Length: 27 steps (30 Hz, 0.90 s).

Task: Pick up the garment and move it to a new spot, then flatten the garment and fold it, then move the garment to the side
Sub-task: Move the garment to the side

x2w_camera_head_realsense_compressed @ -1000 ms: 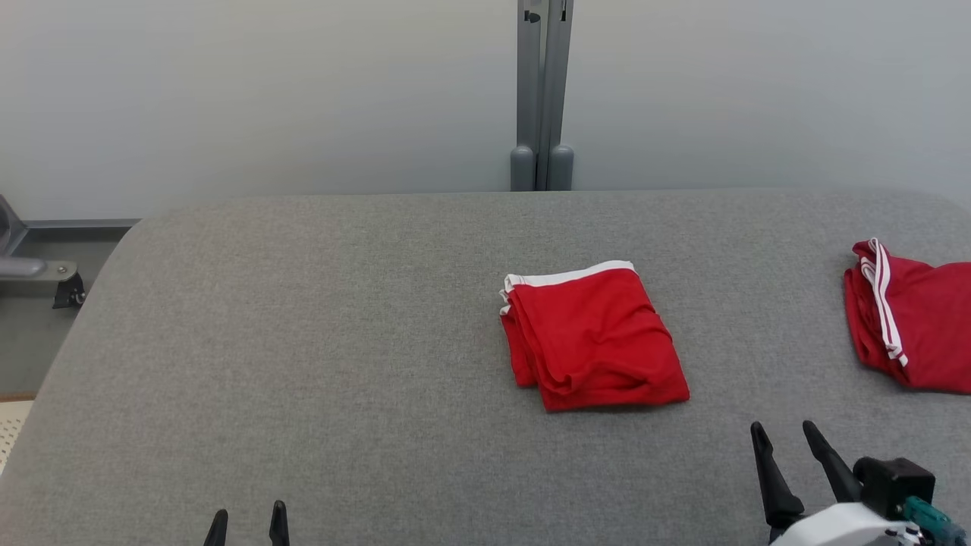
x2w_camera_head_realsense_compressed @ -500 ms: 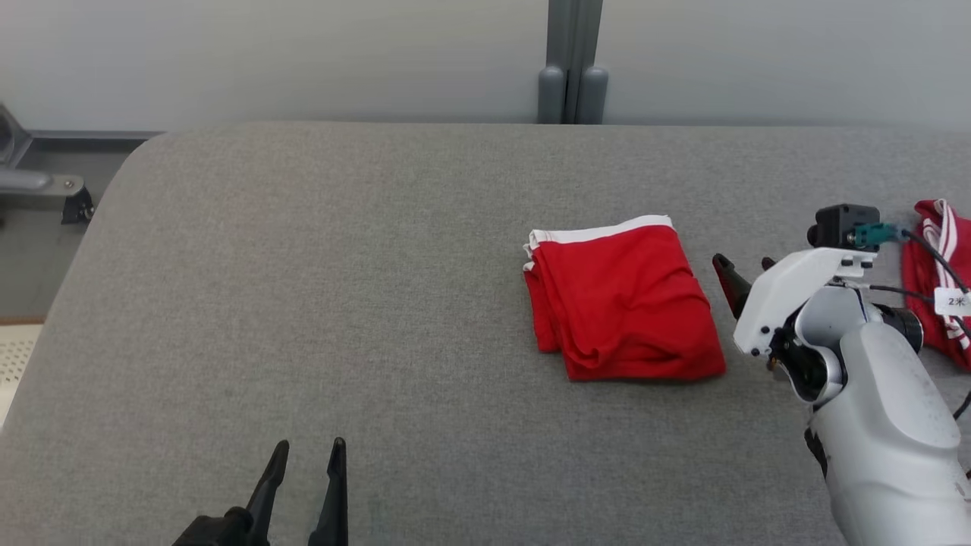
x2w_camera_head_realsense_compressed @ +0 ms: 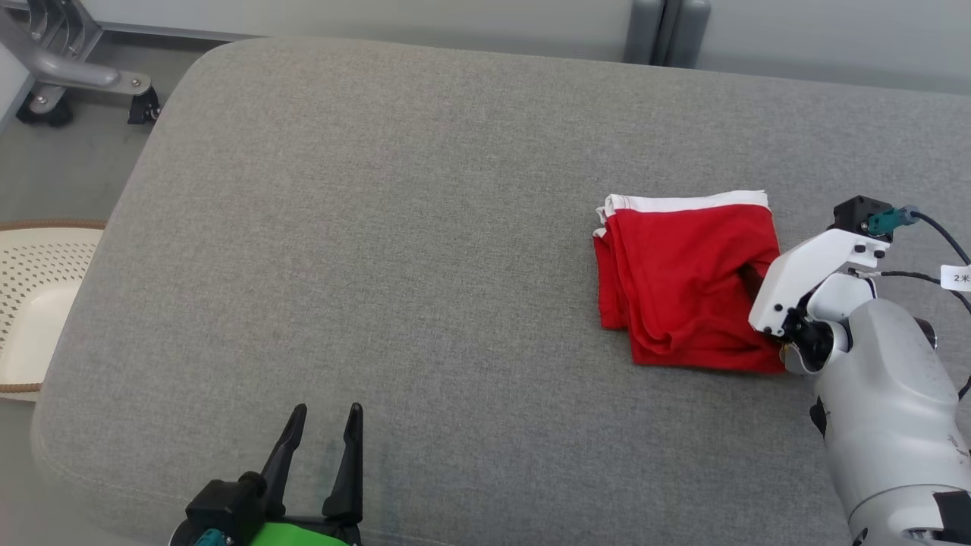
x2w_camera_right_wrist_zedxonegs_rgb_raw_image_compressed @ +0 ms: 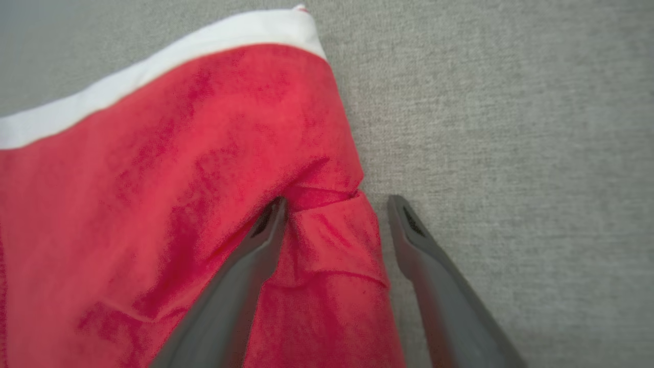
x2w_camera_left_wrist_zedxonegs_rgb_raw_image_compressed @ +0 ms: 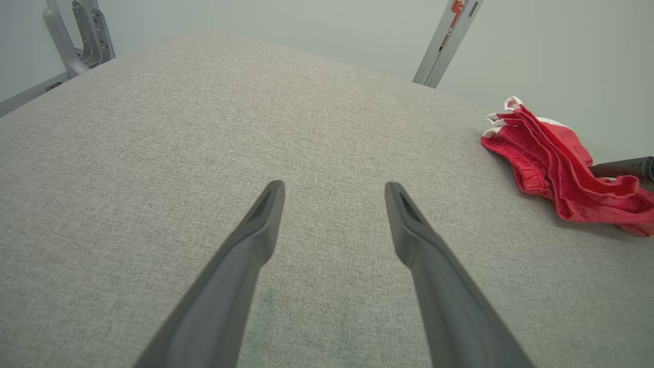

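Observation:
The garment (x2w_camera_head_realsense_compressed: pixel 683 280) is a folded red piece with a white band, lying on the grey padded table (x2w_camera_head_realsense_compressed: pixel 394 227) right of centre. It also appears in the left wrist view as the garment (x2w_camera_left_wrist_zedxonegs_rgb_raw_image_compressed: pixel 557 168) at the far right. My right gripper (x2w_camera_right_wrist_zedxonegs_rgb_raw_image_compressed: pixel 334 204) is open at the garment's (x2w_camera_right_wrist_zedxonegs_rgb_raw_image_compressed: pixel 153 204) right edge. Its left finger (x2w_camera_right_wrist_zedxonegs_rgb_raw_image_compressed: pixel 255 245) presses into the cloth and pushes up a small fold between the jaws. Its right finger (x2w_camera_right_wrist_zedxonegs_rgb_raw_image_compressed: pixel 424 245) rests on bare table beside the edge. My left gripper (x2w_camera_head_realsense_compressed: pixel 326 411) stands open and empty near the table's front left, and in its own view the left gripper (x2w_camera_left_wrist_zedxonegs_rgb_raw_image_compressed: pixel 332 189) hovers over bare fabric.
A cream perforated basket (x2w_camera_head_realsense_compressed: pixel 38 303) sits on the floor past the table's left edge. A metal frame with casters (x2w_camera_head_realsense_compressed: pixel 68 76) stands at the back left, and a grey post (x2w_camera_head_realsense_compressed: pixel 667 30) behind the table. A cable with a tag (x2w_camera_head_realsense_compressed: pixel 956 277) trails from my right wrist.
The head camera has tilted down and shifted. My right arm has come up from the lower right to the garment's right edge and put one finger on the cloth. Both grippers stay open.

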Tool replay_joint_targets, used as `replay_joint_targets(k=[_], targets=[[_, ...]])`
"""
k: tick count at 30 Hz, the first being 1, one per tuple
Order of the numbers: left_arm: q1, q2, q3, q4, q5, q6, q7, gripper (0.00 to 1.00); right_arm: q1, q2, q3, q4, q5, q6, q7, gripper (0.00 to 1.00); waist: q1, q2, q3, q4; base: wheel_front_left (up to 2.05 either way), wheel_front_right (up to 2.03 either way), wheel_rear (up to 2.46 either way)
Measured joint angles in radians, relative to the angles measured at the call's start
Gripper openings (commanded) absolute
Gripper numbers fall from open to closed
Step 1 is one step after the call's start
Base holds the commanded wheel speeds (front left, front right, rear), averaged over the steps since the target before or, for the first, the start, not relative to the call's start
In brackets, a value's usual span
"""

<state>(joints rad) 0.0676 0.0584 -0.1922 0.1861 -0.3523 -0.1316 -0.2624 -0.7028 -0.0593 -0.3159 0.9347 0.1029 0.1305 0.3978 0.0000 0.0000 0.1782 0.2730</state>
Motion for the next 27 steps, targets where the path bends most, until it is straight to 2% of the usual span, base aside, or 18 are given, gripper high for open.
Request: replay_joint_targets(k=[1,8,16,22,27], targets=[[-0.001,0.000,0.004,0.000,0.000,0.000,0.000,1.00,-0.010,-0.001,0.001,0.006,0.003,0.000,-0.015,0.00,0.0000,0.0000,0.006,0.004,0.00,0.00,0.00],[0.006,0.000,0.035,-0.016,0.000,0.000,0.000,1.00,-0.055,0.011,0.067,0.008,0.089,0.000,-0.104,0.00,0.0000,0.0000,0.020,-0.029,0.00,0.00,0.00],[0.034,0.006,0.054,-0.048,0.012,0.000,0.000,1.00,-0.064,-0.007,0.195,-0.087,0.178,0.001,-0.113,0.00,0.0000,0.0000,0.019,-0.158,0.00,0.00,0.00],[-0.025,0.045,0.016,-0.080,0.018,0.000,0.000,1.00,-0.062,-0.110,0.155,-0.169,0.183,0.001,-0.107,0.00,0.0000,0.0001,0.017,-0.303,0.00,0.00,0.00],[-0.067,0.079,-0.007,-0.087,0.011,0.000,0.000,1.00,-0.070,-0.139,0.085,-0.211,0.134,0.000,-0.127,0.00,0.0000,0.0000,0.040,-0.386,0.00,0.00,0.00]])
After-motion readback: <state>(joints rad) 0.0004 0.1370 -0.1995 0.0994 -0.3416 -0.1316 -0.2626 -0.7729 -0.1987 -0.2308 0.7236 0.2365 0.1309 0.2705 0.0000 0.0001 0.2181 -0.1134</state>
